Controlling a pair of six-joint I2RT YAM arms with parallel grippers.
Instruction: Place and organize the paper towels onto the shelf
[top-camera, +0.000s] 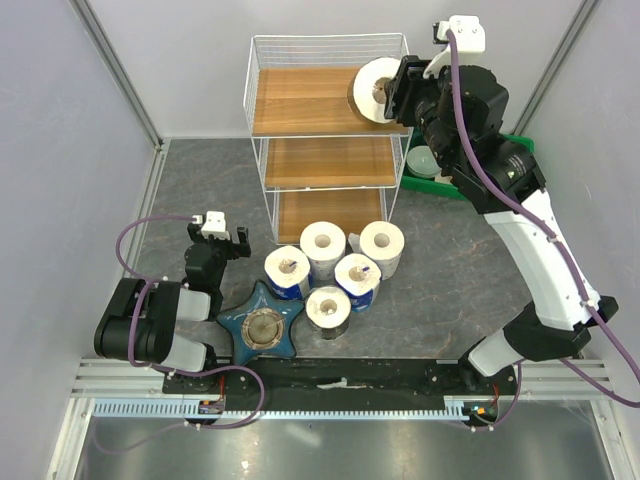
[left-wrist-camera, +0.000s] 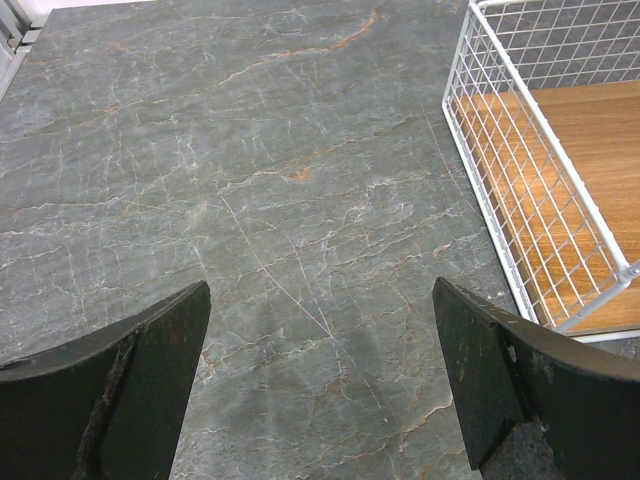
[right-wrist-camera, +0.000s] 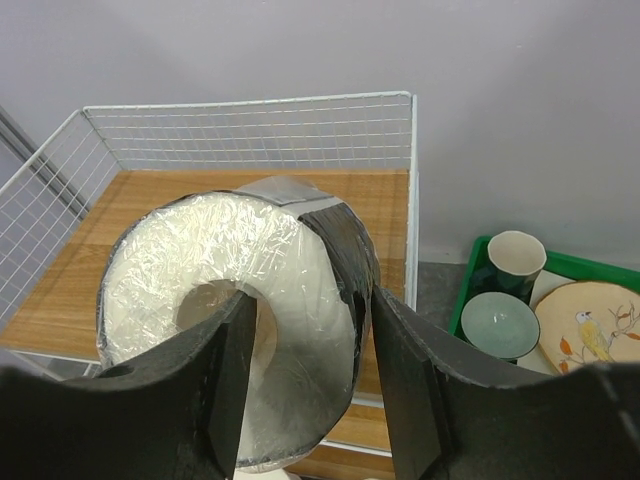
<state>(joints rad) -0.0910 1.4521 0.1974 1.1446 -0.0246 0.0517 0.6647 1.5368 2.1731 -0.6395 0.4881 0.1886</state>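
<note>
A black-wrapped paper towel roll (top-camera: 375, 92) (right-wrist-camera: 250, 300) sits tilted at the right front corner of the shelf's (top-camera: 300, 100) top wooden tier. My right gripper (top-camera: 393, 92) (right-wrist-camera: 310, 300) straddles the roll's wall, with one finger in the cardboard core and the other touching the black wrap. Several more paper towels (top-camera: 323, 240) stand clustered on the table in front of the shelf. My left gripper (top-camera: 222, 232) (left-wrist-camera: 320, 290) hangs open and holds nothing over bare table, left of the cluster. The shelf's wire side (left-wrist-camera: 560, 180) is at its right.
A blue star-shaped dish (top-camera: 264, 327) lies near the front, touching the roll cluster. A green tray (top-camera: 425, 180) (right-wrist-camera: 470, 270) with cups and a plate stands right of the shelf, below my right arm. White walls close in both sides.
</note>
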